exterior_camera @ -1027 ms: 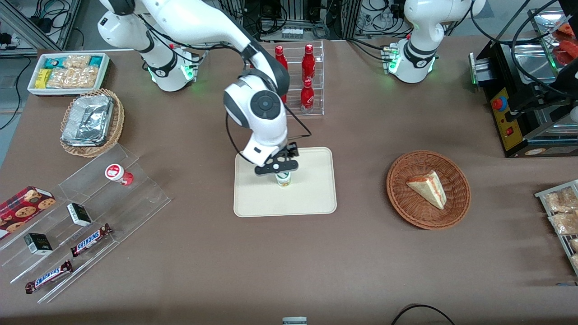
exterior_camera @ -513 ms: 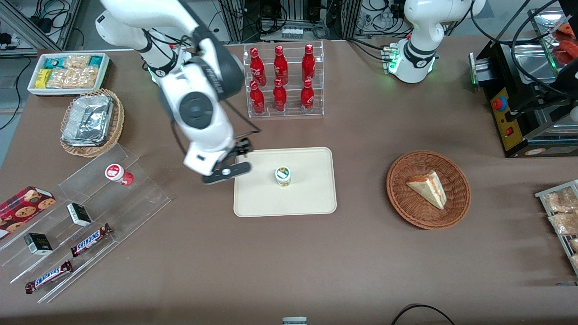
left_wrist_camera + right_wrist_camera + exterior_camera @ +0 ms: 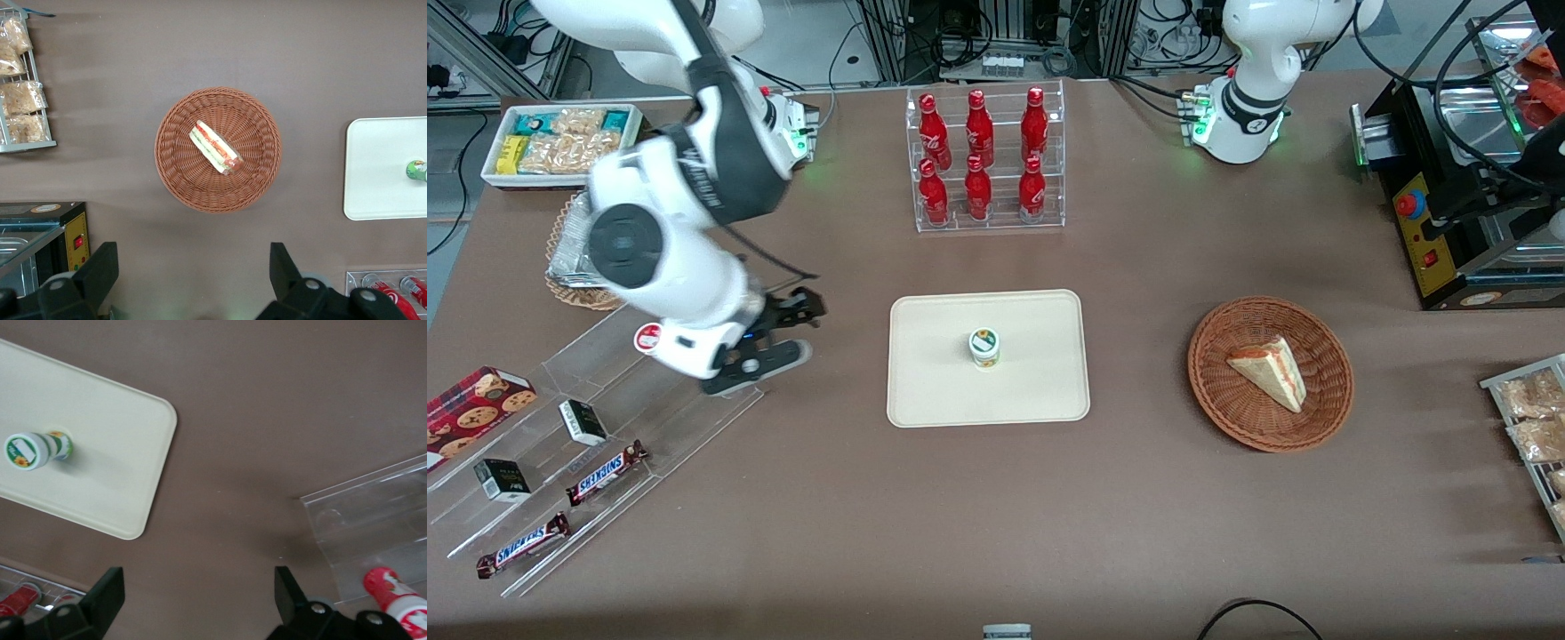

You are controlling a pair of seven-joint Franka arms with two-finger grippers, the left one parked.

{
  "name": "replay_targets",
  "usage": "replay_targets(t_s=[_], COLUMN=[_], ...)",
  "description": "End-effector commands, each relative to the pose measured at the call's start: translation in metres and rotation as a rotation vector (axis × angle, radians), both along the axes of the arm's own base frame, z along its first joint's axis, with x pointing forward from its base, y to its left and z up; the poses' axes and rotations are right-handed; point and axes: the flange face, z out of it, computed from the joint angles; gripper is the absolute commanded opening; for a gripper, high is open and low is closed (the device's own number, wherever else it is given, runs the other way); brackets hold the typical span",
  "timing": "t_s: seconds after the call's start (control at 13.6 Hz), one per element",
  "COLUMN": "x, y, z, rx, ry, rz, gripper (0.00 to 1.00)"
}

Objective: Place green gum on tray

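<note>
On the cream tray [image 3: 987, 404], roughly mid-tray, the green gum [image 3: 984, 347] stands upright on its base w/ lid up, touching nothing but the tray floor; it sits well apart from the jaws, toward the parked arm's end of the table relative to them. Upright, central placement makes sense: the bottle is stable and away from the low rim, so it shouldn't roll off. Judged from this, the task looks done.

Gripper [image 3: 758, 363] hangs above the table between the tray and the clear acrylic display stand [image 3: 649, 391], jaws released and spread w/ nothing between them, as the right wrist view shows bare brown table in the gap. Just under/beside the jaws, on the stand, lies the red-lid gum bottle [image 3: 397, 597], partly hidden by the wrist from the front. Snickers bars [image 3: 605, 471] sit lower on the stand, nearer the front camera than the jaws.

Vs 1.0 s ago: jaws were down over the gum at mid-tray. At 0.5 s ago they'd already let go and pulled off to the tray's edge. Now they're clear of the tray altogether, over the table beside the stand. Gum hasn't shifted between those frames; tray also unmoved.
</note>
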Motion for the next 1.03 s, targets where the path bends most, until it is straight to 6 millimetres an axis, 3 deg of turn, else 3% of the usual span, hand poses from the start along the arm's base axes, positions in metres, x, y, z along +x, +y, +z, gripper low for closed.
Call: replay_targets(t_s=[0.0,0.44,0.66,0.95], x=[-0.004,-0.021,-0.031,-0.050], y=[-0.048,-0.163,-0.196,-0.207], z=[0.019,0.056,0.074,0.085], rx=[0.043,0.056,0.007,-0.050], ry=[-0.006,-0.050,-0.068,-0.006], rz=[0.015,-0.148,-0.183,-0.192], gripper=[1.00,1.00,1.00,1.00])
